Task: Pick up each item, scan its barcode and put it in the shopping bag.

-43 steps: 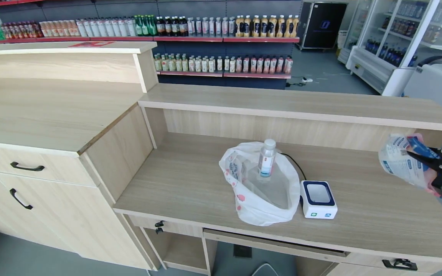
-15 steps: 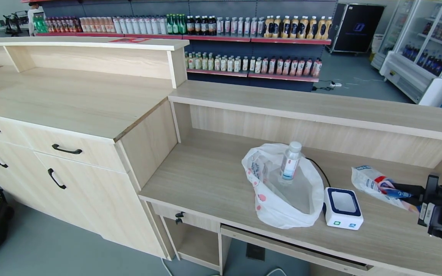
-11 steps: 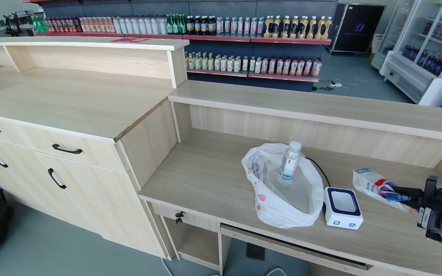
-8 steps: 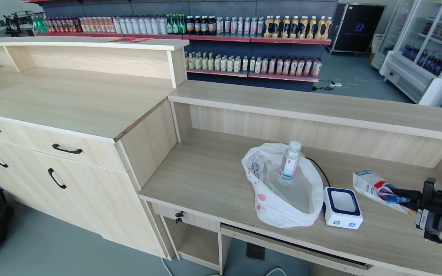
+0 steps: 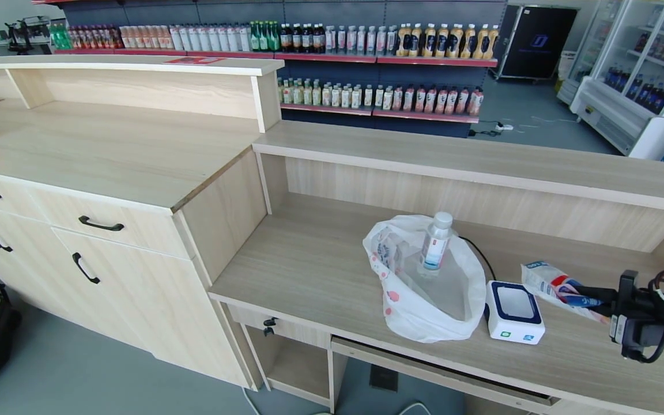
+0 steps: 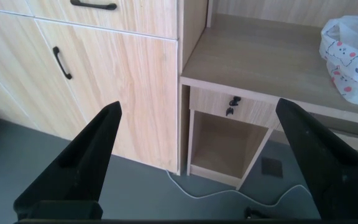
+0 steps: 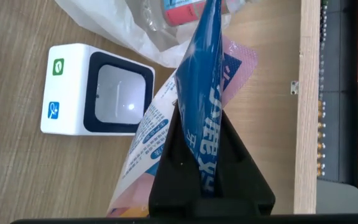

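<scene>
A white shopping bag (image 5: 418, 311) lies open on the low wooden counter (image 5: 314, 271), and a clear water bottle (image 5: 436, 242) stands upright inside it. Just right of the bag sits the white barcode scanner (image 5: 515, 311) with its dark window facing up. My right gripper (image 5: 581, 295) is shut on a blue and white snack packet (image 5: 546, 279), held low just right of the scanner. The right wrist view has the packet (image 7: 201, 124) pinched between the fingers, beside the scanner (image 7: 98, 99). My left gripper (image 6: 199, 106) hangs open over the floor beside the counter.
A raised ledge (image 5: 482, 161) runs along the back of the counter. A taller cabinet with drawers (image 5: 107, 161) stands on the left. The scanner's cable (image 5: 482, 256) trails behind the bag. Drink shelves (image 5: 366, 52) and fridges fill the room beyond.
The head camera shifted after the oldest frame. Over the last second my right gripper has carried the packet leftward, closer to the scanner. Bag, bottle and scanner have stayed put.
</scene>
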{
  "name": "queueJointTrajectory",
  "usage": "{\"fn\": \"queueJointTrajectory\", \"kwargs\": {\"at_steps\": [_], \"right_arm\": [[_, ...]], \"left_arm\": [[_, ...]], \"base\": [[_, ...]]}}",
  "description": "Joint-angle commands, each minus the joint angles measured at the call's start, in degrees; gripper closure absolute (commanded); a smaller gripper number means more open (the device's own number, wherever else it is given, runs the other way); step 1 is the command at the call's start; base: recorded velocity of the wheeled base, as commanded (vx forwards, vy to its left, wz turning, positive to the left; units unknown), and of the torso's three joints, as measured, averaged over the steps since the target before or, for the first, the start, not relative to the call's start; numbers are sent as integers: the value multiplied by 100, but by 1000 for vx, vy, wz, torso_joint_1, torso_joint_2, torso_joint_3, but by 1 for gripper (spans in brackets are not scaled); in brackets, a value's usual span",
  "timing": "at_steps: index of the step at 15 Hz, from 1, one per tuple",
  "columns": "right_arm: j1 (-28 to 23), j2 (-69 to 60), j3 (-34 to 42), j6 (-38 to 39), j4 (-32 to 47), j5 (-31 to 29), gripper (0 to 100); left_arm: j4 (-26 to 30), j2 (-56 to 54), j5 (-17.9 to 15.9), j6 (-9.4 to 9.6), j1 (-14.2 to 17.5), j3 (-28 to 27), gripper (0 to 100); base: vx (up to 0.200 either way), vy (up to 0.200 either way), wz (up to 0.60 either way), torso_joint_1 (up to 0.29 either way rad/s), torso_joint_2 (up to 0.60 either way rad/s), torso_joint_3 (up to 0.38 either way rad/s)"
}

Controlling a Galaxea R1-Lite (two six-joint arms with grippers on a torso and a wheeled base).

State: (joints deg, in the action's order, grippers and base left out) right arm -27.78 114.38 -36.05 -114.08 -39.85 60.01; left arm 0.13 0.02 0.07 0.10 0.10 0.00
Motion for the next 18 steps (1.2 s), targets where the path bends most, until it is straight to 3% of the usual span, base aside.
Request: {"fn": "queueJointTrajectory", "kwargs": {"at_steps": [1,18], "right_arm": [[45,242,-139,0,-14,10,100],[695,796,-702,0,-58,10,100]], "left_arm": [[-5,-2,1,-1,-1,0,0],[4,-2,1,-1,-1,0,0]], "base": [[0,0,0,0,0,0],[0,0,0,0,0,0]]}}
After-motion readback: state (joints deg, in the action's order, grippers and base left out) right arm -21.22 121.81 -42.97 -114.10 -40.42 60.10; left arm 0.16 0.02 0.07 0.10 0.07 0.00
